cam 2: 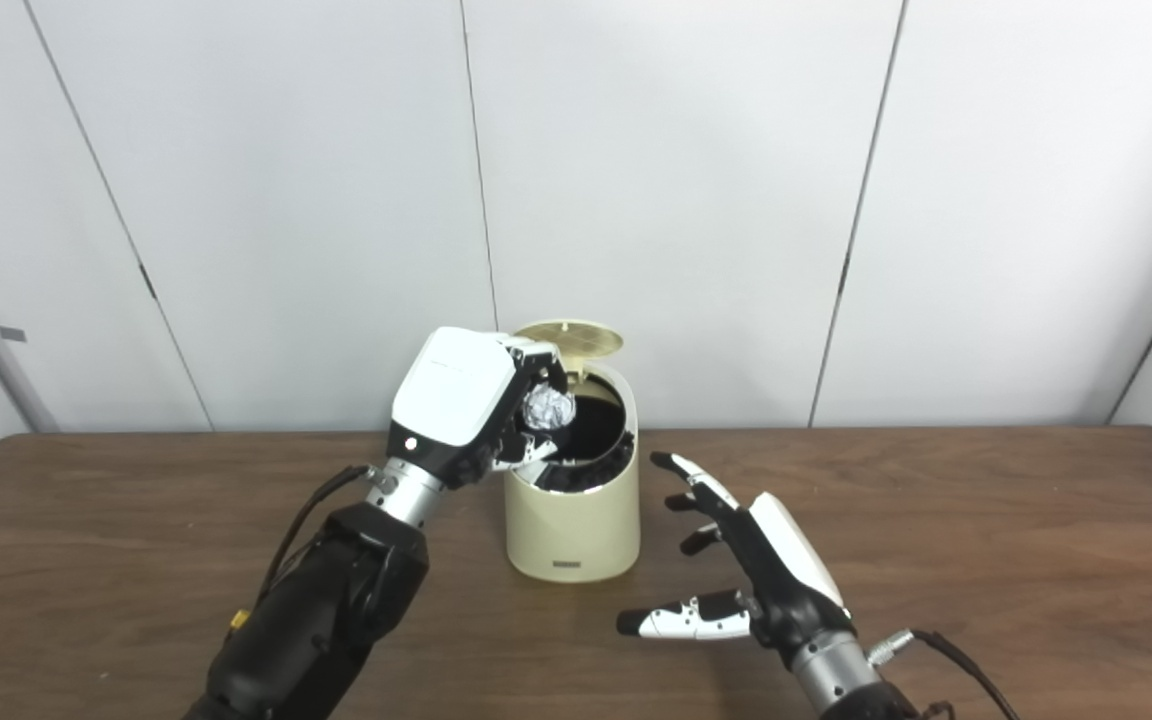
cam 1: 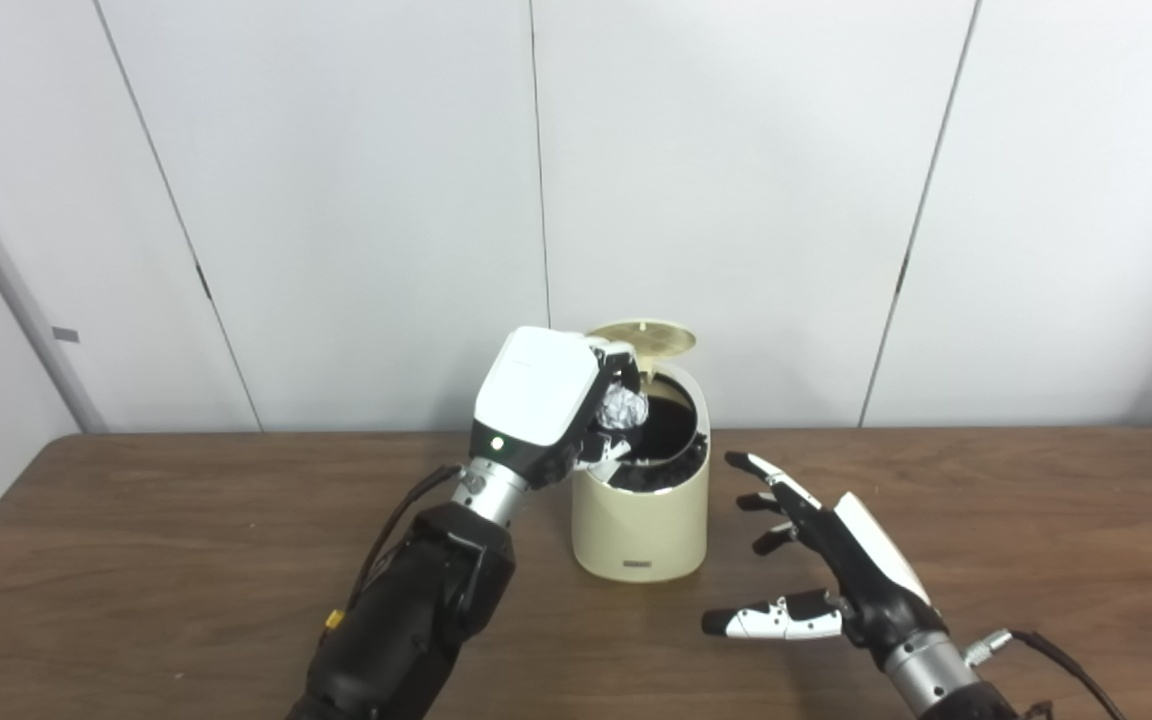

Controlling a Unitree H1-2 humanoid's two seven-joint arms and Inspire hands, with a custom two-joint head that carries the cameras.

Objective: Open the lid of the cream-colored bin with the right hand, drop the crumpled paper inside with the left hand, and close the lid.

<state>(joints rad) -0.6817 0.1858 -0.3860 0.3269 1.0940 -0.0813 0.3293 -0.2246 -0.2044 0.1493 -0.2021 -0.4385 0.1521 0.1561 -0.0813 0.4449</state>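
The cream-colored bin (cam 1: 641, 520) stands on the brown table, its round lid (cam 1: 644, 338) tipped up at the back and the dark inside showing. My left hand (cam 1: 548, 400) hovers over the bin's left rim, shut on a crumpled silvery paper ball (cam 1: 624, 408) held right above the opening. My right hand (cam 1: 821, 565) rests low to the right of the bin, open, fingers spread and pointing toward it, apart from its wall. In the right eye view the paper ball (cam 2: 548, 408) sits just over the bin (cam 2: 571, 525), between the left hand (cam 2: 466, 405) and the lid (cam 2: 569, 337).
The wooden table (cam 1: 136, 540) stretches wide on both sides of the bin. White wall panels (cam 1: 356, 200) stand close behind the table's far edge. A black cable (cam 1: 396, 520) runs along my left forearm.
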